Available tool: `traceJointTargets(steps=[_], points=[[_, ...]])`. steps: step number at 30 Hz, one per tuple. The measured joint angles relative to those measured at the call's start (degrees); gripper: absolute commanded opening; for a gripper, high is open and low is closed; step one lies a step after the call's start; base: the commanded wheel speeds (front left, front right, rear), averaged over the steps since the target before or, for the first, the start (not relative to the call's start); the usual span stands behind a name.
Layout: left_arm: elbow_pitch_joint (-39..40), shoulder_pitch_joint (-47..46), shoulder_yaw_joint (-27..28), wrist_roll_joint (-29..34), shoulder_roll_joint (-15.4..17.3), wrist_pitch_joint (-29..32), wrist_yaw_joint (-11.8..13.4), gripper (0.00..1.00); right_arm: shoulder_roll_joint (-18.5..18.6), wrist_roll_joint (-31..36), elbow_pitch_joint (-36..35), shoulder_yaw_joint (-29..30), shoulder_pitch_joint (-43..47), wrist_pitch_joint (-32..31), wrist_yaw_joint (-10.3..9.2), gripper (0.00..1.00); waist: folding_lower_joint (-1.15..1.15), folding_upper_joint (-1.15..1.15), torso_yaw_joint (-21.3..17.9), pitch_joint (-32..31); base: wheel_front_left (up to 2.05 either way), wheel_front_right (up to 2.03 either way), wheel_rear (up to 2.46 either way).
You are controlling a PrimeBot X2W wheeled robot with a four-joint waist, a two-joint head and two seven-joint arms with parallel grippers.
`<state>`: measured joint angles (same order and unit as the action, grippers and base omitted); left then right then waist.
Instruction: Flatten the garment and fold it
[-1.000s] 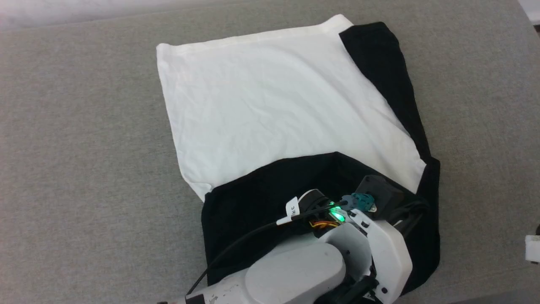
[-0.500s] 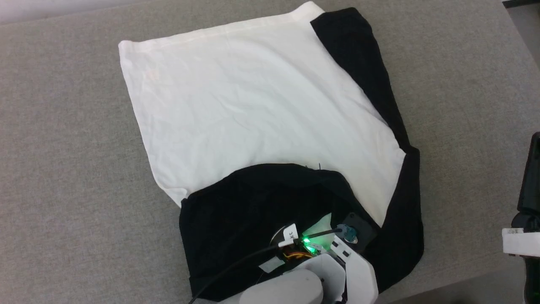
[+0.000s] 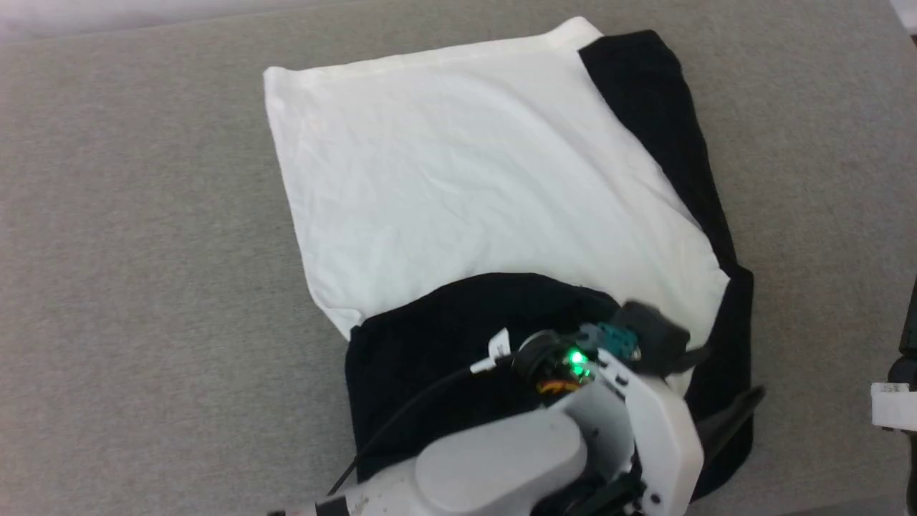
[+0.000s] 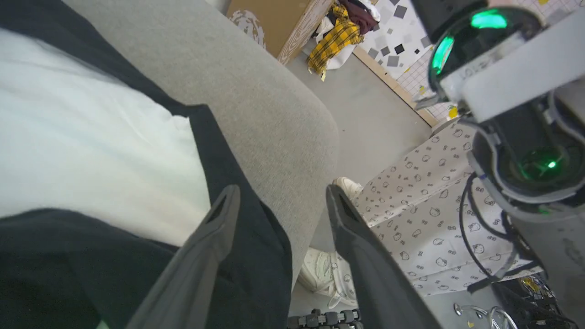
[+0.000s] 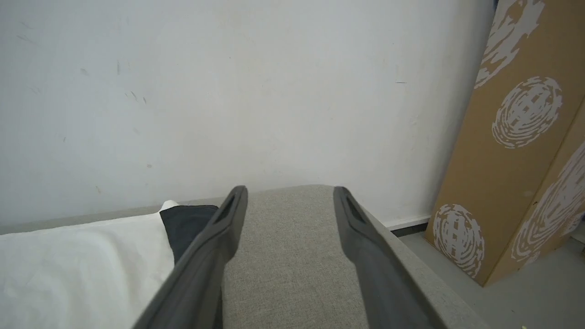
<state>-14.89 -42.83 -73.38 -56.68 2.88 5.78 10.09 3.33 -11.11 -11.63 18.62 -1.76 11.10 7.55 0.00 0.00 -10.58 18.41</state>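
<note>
The garment lies on the grey padded surface, its white body spread wide. One black sleeve runs down its right side. Another black part is folded over the near edge. My left arm hangs over that near black fold. In the left wrist view my left gripper is open, with nothing between its fingers. Its left finger sits above the black cloth at the surface's edge. My right gripper is open over bare grey surface, to the right of the garment's far corner.
Part of my right arm shows at the right edge of the head view. Past the surface's edge lie floor, pale shoes, a patterned white cloth and a yellow checked cloth. A white wall and brown cardboard stand behind.
My left gripper has opened, and the near black fold now lies slack and rounded on the white body. The head view shifted left and back, so the camera moved.
</note>
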Motion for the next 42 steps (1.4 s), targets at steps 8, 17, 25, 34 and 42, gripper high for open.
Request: traceJointTargets(steps=[8,17,25,34,42], points=[[1.9,-6.87,5.65,-2.33,0.19,-12.59,3.42,1.0,-0.02,0.1,-2.32,0.66,1.59,-1.33,0.0,1.0,0.0,0.0,3.67,-2.5,0.0,0.0,0.0],[14.97,-0.55,18.01,6.82,18.61,-20.4,15.05,1.0,-0.16,0.09,-2.68,-1.29,2.29,-1.82,0.0,1.0,-0.01,0.0,6.44,-4.78,0.0,0.0,0.0],[35.34,20.85,34.66,18.41,27.95,-20.52,24.41,1.0,-0.24,0.05,-2.44,-2.23,3.6,-1.82,0.0,1.0,-0.01,0.0,8.54,-5.76,0.0,0.0,0.0],[37.95,43.54,48.8,26.95,20.98,-20.52,18.33,1.0,-0.27,-1.72,-0.78,-2.47,5.27,-1.29,-0.01,1.0,-0.01,0.0,10.58,-6.57,0.0,0.0,0.0],[31.77,48.92,56.22,32.88,13.13,-20.52,8.03,1.0,-0.31,-2.64,1.64,-3.16,6.92,-0.79,0.0,1.0,-0.01,0.0,11.44,-7.17,0.0,0.0,0.0]])
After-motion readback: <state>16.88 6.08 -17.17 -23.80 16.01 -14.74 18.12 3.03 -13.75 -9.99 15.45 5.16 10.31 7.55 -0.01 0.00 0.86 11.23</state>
